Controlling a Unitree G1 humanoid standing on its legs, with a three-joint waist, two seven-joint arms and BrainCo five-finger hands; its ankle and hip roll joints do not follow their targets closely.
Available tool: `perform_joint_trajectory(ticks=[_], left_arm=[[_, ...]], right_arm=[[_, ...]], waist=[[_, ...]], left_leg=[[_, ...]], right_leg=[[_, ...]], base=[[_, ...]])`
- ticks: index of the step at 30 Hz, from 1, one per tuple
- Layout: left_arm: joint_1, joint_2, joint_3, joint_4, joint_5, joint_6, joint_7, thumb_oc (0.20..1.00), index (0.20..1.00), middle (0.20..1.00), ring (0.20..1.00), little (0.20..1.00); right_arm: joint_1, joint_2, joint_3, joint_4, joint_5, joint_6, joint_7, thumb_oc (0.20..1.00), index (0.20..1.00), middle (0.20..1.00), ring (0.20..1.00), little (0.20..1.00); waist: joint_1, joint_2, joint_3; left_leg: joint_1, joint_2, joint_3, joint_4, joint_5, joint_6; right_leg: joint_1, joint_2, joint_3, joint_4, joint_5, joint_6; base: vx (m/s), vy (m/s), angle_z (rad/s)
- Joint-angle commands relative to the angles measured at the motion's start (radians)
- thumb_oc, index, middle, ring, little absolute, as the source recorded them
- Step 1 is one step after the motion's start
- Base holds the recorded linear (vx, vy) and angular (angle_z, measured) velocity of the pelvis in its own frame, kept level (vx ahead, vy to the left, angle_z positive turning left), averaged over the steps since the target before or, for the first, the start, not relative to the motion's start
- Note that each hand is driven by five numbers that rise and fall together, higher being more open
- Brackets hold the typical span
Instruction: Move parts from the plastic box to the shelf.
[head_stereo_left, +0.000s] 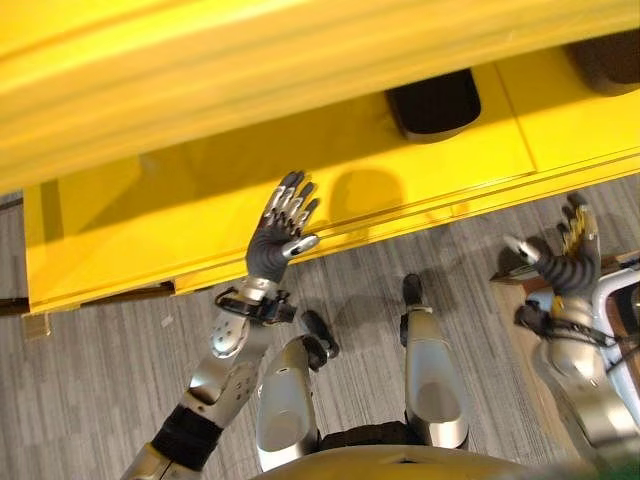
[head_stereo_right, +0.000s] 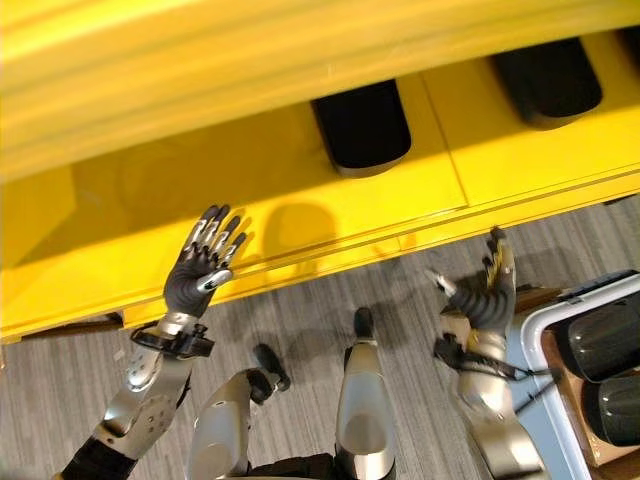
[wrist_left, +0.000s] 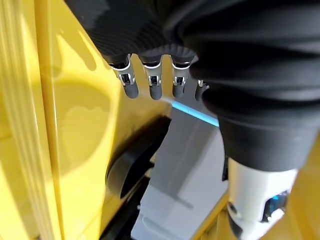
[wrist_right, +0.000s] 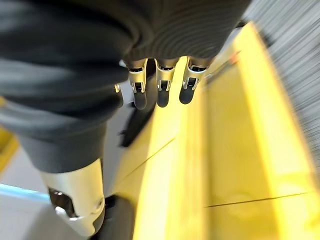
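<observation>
On the yellow shelf (head_stereo_right: 250, 190), three black parts (head_stereo_right: 362, 125) are laid, long axes running front to back, far ends hidden by the upper shelf. More are seen in the plastic box (head_stereo_right: 540, 330), cut off. The left hand (head_stereo_right: 200, 265) and right hand (head_stereo_right: 480, 295) are held spread, empty.

The shelf (head_stereo_right: 300, 235) stretches across the far side of the scene, above the floor (head_stereo_right: 60, 420). Three parts (head_stereo_right: 362, 125) (head_stereo_right: 548, 80) lie on the shelf board, side by side and apart, toward the right. On the floor at the right stands the plastic box (head_stereo_right: 545, 335), and two more parts (head_stereo_right: 600, 345) (head_stereo_right: 612, 410) lie in it, one before the other.
</observation>
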Motion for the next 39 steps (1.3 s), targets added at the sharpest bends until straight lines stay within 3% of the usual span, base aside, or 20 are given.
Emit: perform_joint_trajectory(ticks=[1,4,7,10,13,15,17,19,22,25,27,30,33,39], left_arm=[[0.057,0.036,0.015,-0.098,0.010,-0.065,-0.084,1.000,1.000,1.000,1.000,1.000],[0.076,0.051,0.012,-0.091,0.028,-0.059,-0.100,1.000,1.000,1.000,1.000,1.000],[0.078,0.063,-0.002,-0.069,0.029,-0.043,-0.092,1.000,1.000,1.000,1.000,1.000],[0.082,0.063,-0.010,-0.037,0.061,-0.036,-0.089,1.000,1.000,1.000,1.000,1.000],[0.107,0.066,-0.020,0.001,0.126,-0.017,-0.066,1.000,1.000,1.000,1.000,1.000],[0.121,0.082,-0.037,0.062,0.190,0.002,-0.041,1.000,1.000,1.000,1.000,1.000],[0.143,0.091,-0.037,0.101,0.196,0.003,-0.084,1.000,1.000,1.000,1.000,1.000],[0.180,0.101,-0.032,0.135,0.239,-0.011,-0.083,1.000,1.000,1.000,1.000,1.000],[0.194,0.097,-0.020,0.161,0.203,-0.031,-0.058,1.000,1.000,1.000,1.000,1.000],[0.178,0.086,-0.016,0.179,0.224,-0.012,-0.040,1.000,1.000,1.000,1.000,1.000],[0.166,0.084,-0.015,0.176,0.234,0.006,-0.059,1.000,1.000,1.000,1.000,1.000],[0.156,0.066,-0.020,0.188,0.194,-0.001,-0.106,1.000,1.000,1.000,1.000,1.000],[0.138,0.059,-0.047,0.173,0.264,-0.025,-0.132,1.000,1.000,1.000,1.000,1.000],[0.014,0.088,-0.090,0.138,0.214,-0.120,-0.131,1.000,1.000,1.000,1.000,1.000]], right_arm=[[-0.108,-0.033,-0.016,0.021,0.055,-0.069,0.077,1.000,1.000,1.000,1.000,1.000],[-0.084,-0.036,-0.005,0.049,0.094,-0.064,0.100,1.000,1.000,1.000,1.000,1.000],[-0.078,-0.029,0.019,0.073,0.087,-0.075,0.059,1.000,1.000,1.000,1.000,1.000],[-0.087,-0.013,0.035,0.112,0.138,-0.040,0.030,1.000,1.000,1.000,1.000,1.000],[-0.101,0.002,0.050,0.144,0.118,-0.057,0.016,1.000,1.000,1.000,1.000,1.000],[-0.094,0.026,0.052,0.193,0.242,-0.041,0.022,1.000,1.000,1.000,1.000,1.000],[-0.107,0.029,0.050,0.247,0.226,-0.093,0.012,1.000,1.000,1.000,1.000,1.000],[-0.134,0.029,0.030,0.274,0.273,-0.035,0.020,1.000,1.000,1.000,1.000,1.000],[-0.198,0.008,0.024,0.324,0.292,0.040,0.037,1.000,1.000,1.000,1.000,1.000],[-0.256,-0.007,0.017,0.364,0.292,0.157,0.022,1.000,1.000,1.000,1.000,1.000],[-0.265,-0.035,-0.007,0.381,0.277,0.176,-0.003,1.000,1.000,1.000,1.000,1.000],[-0.270,-0.072,-0.074,0.424,0.252,0.190,-0.056,1.000,1.000,1.000,1.000,1.000],[-0.274,-0.083,-0.107,0.450,0.219,0.186,-0.113,1.000,1.000,1.000,1.000,1.000],[-0.291,-0.079,-0.131,0.509,0.190,0.146,-0.130,1.000,1.000,1.000,1.000,1.000]], waist=[[0.025,-0.007,-0.054],[0.033,-0.024,-0.074],[0.042,-0.041,-0.092],[0.060,-0.054,-0.104],[0.083,-0.063,-0.117],[0.083,-0.054,-0.140],[0.100,-0.039,-0.155],[0.134,-0.033,-0.177],[0.176,-0.051,-0.195],[0.194,-0.076,-0.196],[0.176,-0.073,-0.192],[0.133,-0.047,-0.170],[0.092,-0.027,-0.167],[0.002,0.018,-0.172]], left_leg=[[0.087,-0.029,-0.053,-0.104,-0.017,0.022],[0.110,-0.049,-0.039,-0.153,-0.009,0.030],[0.126,-0.073,-0.019,-0.187,-0.016,0.042],[0.156,-0.075,0.030,-0.225,-0.012,0.041],[0.191,-0.059,0.071,-0.253,-0.001,0.037],[0.183,-0.046,0.064,-0.239,0.011,0.053],[0.168,-0.014,0.068,-0.221,0.029,0.054],[0.152,0.016,0.086,-0.204,0.042,0.054],[0.128,0.076,0.146,-0.179,0.080,0.019],[0.105,0.161,0.184,-0.137,0.120,-0.031],[0.112,0.188,0.183,-0.151,0.154,-0.062],[0.142,0.208,0.192,-0.205,0.199,-0.096],[0.171,0.221,0.219,-0.242,0.221,-0.113],[0.211,0.214,0.265,-0.280,0.245,-0.125]], right_leg=[[0.028,0.024,-0.046,0.006,-0.058,0.027],[0.055,0.006,-0.051,-0.084,0.015,0.071],[0.065,-0.025,-0.069,-0.168,0.104,0.110],[0.076,-0.062,-0.155,-0.233,0.187,0.131],[0.076,-0.104,-0.220,-0.218,0.239,0.135],[0.091,-0.103,-0.199,-0.097,0.175,0.105],[0.132,-0.096,-0.220,-0.015,0.100,0.065],[0.206,-0.106,-0.267,0.046,0.034,0.033],[0.304,-0.089,-0.375,-0.026,-0.027,0.016],[0.346,-0.039,-0.444,-0.117,-0.023,0.025],[0.317,-0.007,-0.434,-0.104,-0.047,0.025],[0.246,0.011,-0.420,-0.035,-0.090,-0.014],[0.189,0.010,-0.411,0.005,-0.102,-0.035],[0.104,0.021,-0.356,0.042,-0.110,-0.056]], base=[[-0.03,0.160,-0.11],[-0.05,0.154,-0.08],[-0.08,0.173,-0.02],[-0.07,0.134,-0.15],[-0.07,0.046,-0.83],[-0.06,-0.053,-0.54],[-0.07,-0.155,-0.16],[-0.07,-0.251,-0.23],[-0.06,-0.335,-0.94],[-0.01,-0.492,-1.59],[0.00,-0.378,-1.81],[0.00,-0.188,-0.63],[-0.03,-0.152,-0.26],[-0.05,-0.148,-0.49]])
